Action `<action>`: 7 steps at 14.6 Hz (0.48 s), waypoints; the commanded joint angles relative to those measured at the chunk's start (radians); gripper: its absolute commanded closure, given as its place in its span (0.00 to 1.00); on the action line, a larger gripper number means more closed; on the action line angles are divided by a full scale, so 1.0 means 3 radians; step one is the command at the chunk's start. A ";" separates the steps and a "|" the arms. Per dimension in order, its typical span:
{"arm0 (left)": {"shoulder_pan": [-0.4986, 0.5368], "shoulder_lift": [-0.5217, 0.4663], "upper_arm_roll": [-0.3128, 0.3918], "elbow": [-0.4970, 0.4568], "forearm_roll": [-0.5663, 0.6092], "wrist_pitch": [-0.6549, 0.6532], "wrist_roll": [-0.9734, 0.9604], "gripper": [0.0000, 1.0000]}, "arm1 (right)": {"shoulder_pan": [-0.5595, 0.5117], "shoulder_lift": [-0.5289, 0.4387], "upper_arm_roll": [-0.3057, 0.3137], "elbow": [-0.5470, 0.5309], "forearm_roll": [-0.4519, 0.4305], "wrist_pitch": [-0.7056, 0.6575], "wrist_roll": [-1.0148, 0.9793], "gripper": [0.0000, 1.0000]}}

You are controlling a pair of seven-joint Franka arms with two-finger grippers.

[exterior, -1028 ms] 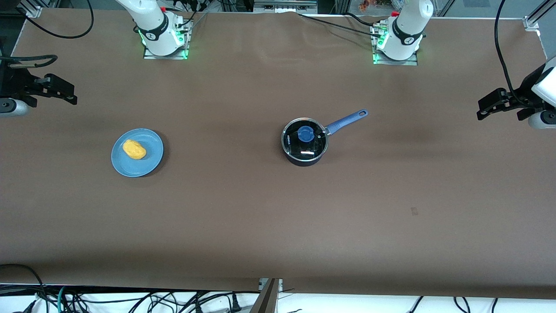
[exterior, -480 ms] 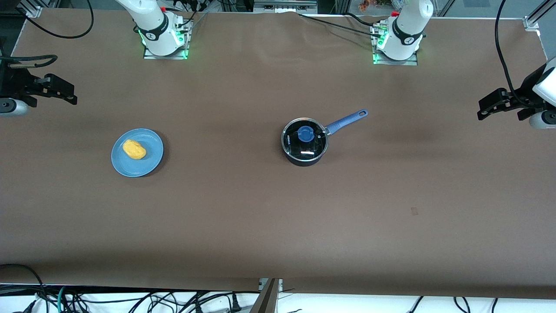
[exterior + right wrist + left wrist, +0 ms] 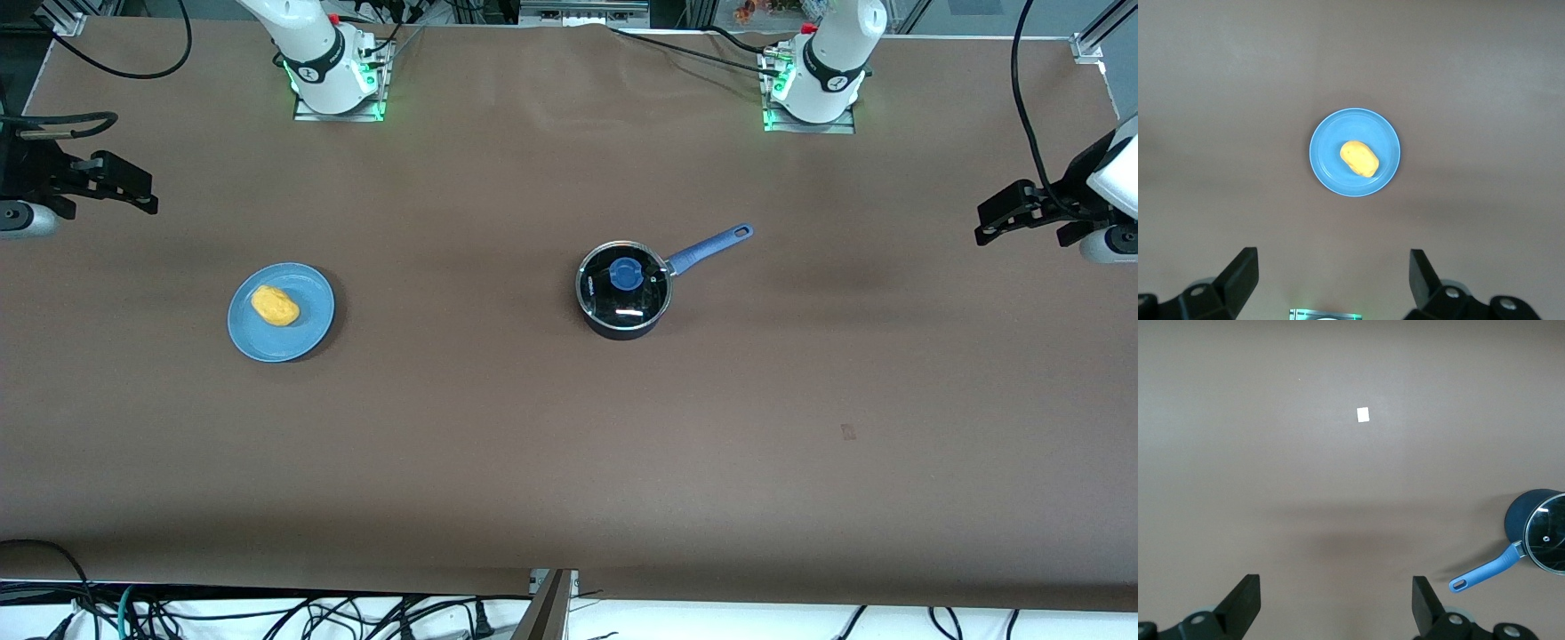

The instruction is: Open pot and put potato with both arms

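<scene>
The black pot (image 3: 594,307) stands mid-table with its glass lid (image 3: 645,300) on and the blue knob (image 3: 625,274) on top; its blue handle (image 3: 711,246) points toward the left arm's end. The yellow potato (image 3: 275,305) lies on a flat blue plate (image 3: 307,331) toward the right arm's end. My left gripper (image 3: 981,224) hangs open and empty at its end of the table; its wrist view shows the pot (image 3: 1531,520) far from the gripper (image 3: 1336,607). My right gripper (image 3: 149,197) hangs open and empty at its end, its wrist view showing the gripper (image 3: 1335,280), potato (image 3: 1359,158) and plate (image 3: 1328,170).
The two arm bases (image 3: 338,84) (image 3: 811,89) stand along the table edge farthest from the front camera. A small tag (image 3: 848,432) lies on the brown table, nearer to the front camera than the pot. Cables (image 3: 267,613) hang below the nearest edge.
</scene>
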 commanded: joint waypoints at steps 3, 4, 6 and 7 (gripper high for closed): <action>-0.0024 -0.0049 -0.0004 -0.0028 -0.0055 -0.0010 0.0031 0.00 | -0.0007 -0.0007 -0.0002 0.0005 0.0059 0.0014 0.0012 0.00; -0.0030 -0.0043 -0.0004 -0.0028 -0.0060 -0.0010 0.0031 0.00 | -0.0007 -0.0007 -0.0002 0.0005 0.0059 0.0014 0.0012 0.00; -0.0030 -0.0043 -0.0004 -0.0028 -0.0080 -0.0010 0.0031 0.00 | -0.0007 -0.0007 -0.0002 0.0005 0.0059 0.0014 0.0012 0.00; -0.0035 -0.0043 -0.0004 -0.0028 -0.0105 -0.0010 0.0031 0.00 | -0.0007 -0.0007 -0.0002 0.0005 0.0059 0.0014 0.0012 0.00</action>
